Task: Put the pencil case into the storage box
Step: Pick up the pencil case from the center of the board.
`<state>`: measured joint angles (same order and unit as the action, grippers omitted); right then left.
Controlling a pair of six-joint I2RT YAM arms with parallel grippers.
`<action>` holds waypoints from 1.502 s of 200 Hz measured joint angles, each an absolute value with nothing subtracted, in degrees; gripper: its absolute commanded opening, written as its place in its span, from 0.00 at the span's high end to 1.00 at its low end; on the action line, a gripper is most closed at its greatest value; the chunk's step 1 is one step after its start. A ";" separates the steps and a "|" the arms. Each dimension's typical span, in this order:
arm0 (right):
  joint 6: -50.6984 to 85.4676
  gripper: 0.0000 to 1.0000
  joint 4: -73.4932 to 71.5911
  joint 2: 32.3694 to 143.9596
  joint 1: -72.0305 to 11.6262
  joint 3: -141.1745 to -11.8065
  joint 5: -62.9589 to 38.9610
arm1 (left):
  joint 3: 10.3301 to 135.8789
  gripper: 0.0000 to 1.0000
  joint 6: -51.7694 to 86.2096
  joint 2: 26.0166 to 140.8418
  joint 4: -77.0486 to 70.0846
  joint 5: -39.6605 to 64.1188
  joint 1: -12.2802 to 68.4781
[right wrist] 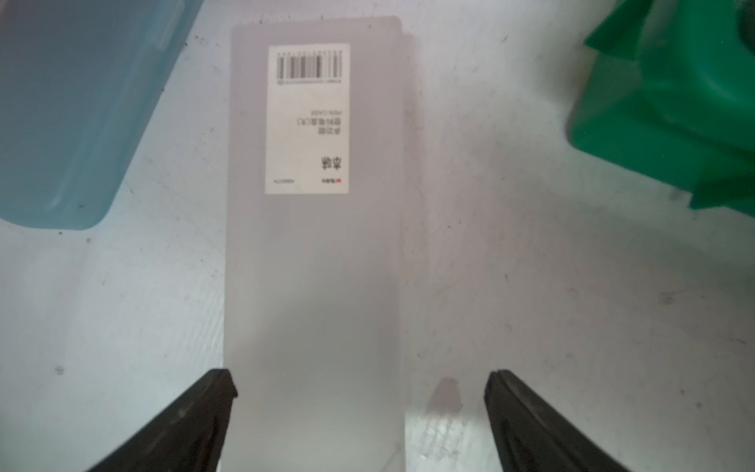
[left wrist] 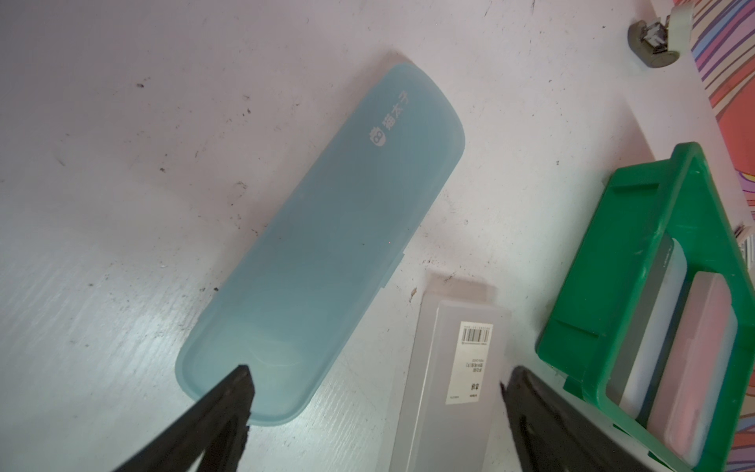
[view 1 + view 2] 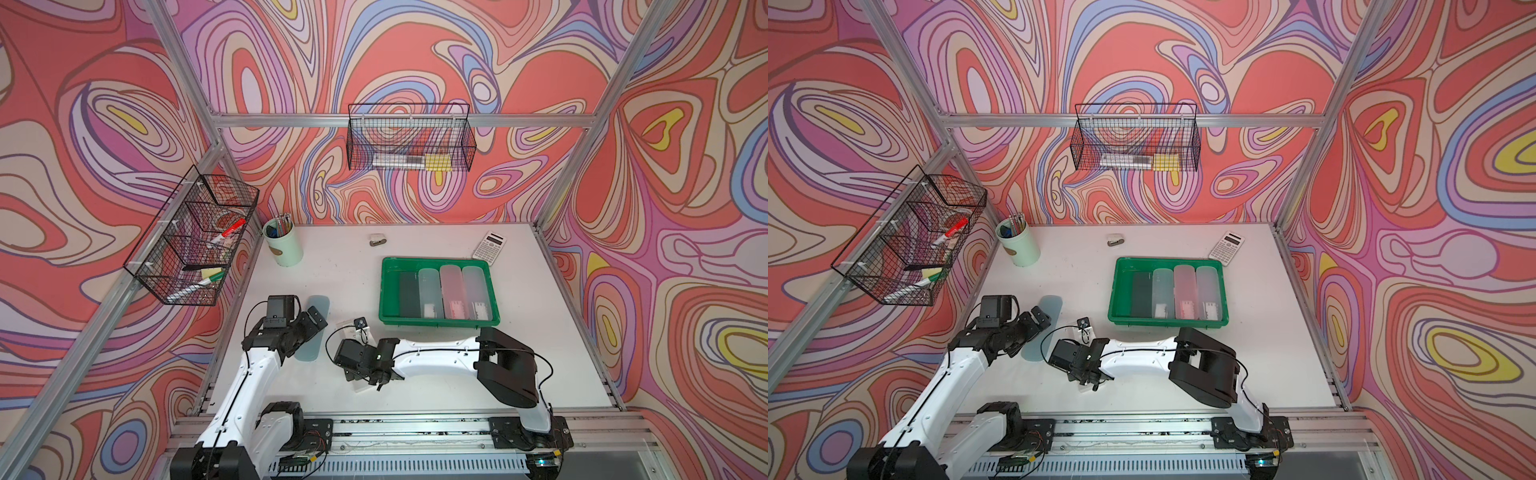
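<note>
Now: R gripper (image 1: pixel 361 380) spread over frosted pencil case (image 1: pixel 314 265), storage box (image 3: pixel 432 322) at 1 o'c

R gripper hangs low over the table (image 3: pixel 436 395), jaws wide apart, nothing held. Frosted pencil case lies flat right beneath it. Its long axis runs straight out ahead of the jaws, approx 12–6 in a top view, so the fingers straddle its width. It sits off-centre: one finger at the case's edge, the other well clear. Prob. next: centre, drop, pinch across the short side.

Storage box sits approx 1 o'c from this gripper, near but apart, w/ four cases (image 3: pixel 453 291) abreast inside, also 12–6, so little turning needed, I'd judge. R arm is nearer the box.

L gripper (image 2: pixel 378 370), at approx 10 o'c, jaws also apart and empty, is above the blue pencil case (image 2: pixel 322 245), which lies just beside the frosted one.
</note>
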<state>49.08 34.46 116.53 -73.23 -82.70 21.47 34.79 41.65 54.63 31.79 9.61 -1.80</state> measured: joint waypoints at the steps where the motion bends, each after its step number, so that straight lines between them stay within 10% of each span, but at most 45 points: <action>1: 49.06 0.02 34.46 116.44 -73.23 -82.61 21.47 | 34.79 0.01 41.65 54.61 31.81 9.56 -1.80; 173: 36.56 0.02 34.39 119.24 -73.32 -83.26 15.90 | 34.79 0.01 42.06 49.32 34.59 9.34 -1.80; 300: 34.63 0.25 32.75 119.68 -73.58 -83.07 16.84 | 35.64 0.01 42.48 46.83 37.15 10.31 -1.80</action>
